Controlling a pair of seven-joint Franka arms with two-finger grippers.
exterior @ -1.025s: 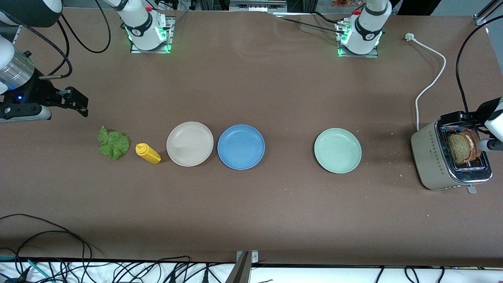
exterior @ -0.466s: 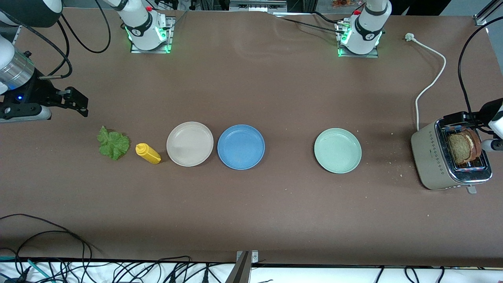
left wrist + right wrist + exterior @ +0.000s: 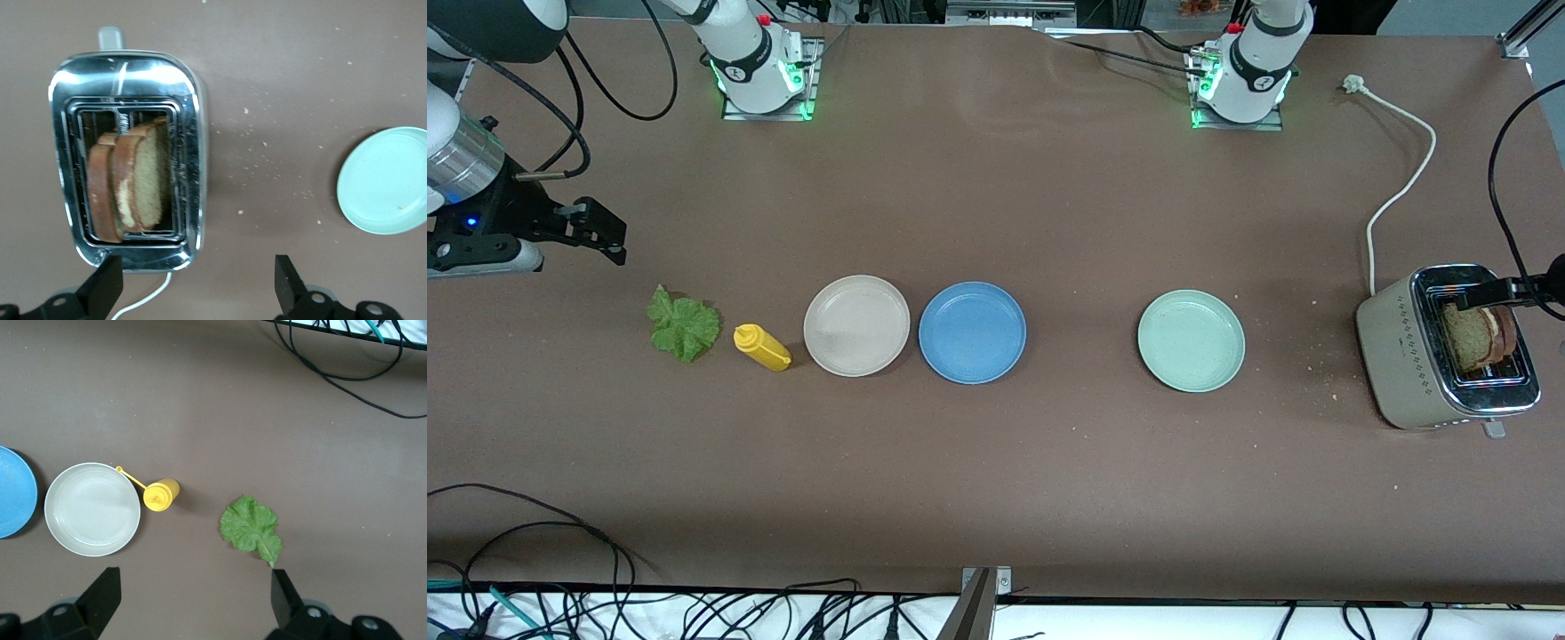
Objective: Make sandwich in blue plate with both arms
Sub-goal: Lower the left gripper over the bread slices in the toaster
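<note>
The blue plate (image 3: 972,332) lies bare at mid-table; its edge shows in the right wrist view (image 3: 13,492). Two brown bread slices (image 3: 1476,336) stand in the toaster (image 3: 1405,356), also seen in the left wrist view (image 3: 133,180). My left gripper (image 3: 1498,293) is open and empty above the toaster's cord end (image 3: 197,283). The green lettuce leaf (image 3: 683,326) lies flat toward the right arm's end of the table (image 3: 252,528). My right gripper (image 3: 609,238) is open and empty above bare table beside the leaf (image 3: 193,600).
A yellow mustard bottle (image 3: 761,347) lies between the lettuce and a beige plate (image 3: 856,325). A mint-green plate (image 3: 1191,340) sits between the blue plate and the toaster. The toaster's white cord (image 3: 1405,178) runs away from the front camera. Crumbs lie around the toaster.
My left gripper has drawn back toward its end of the table; less of it shows over the toaster in the front view. The right arm has not moved.
</note>
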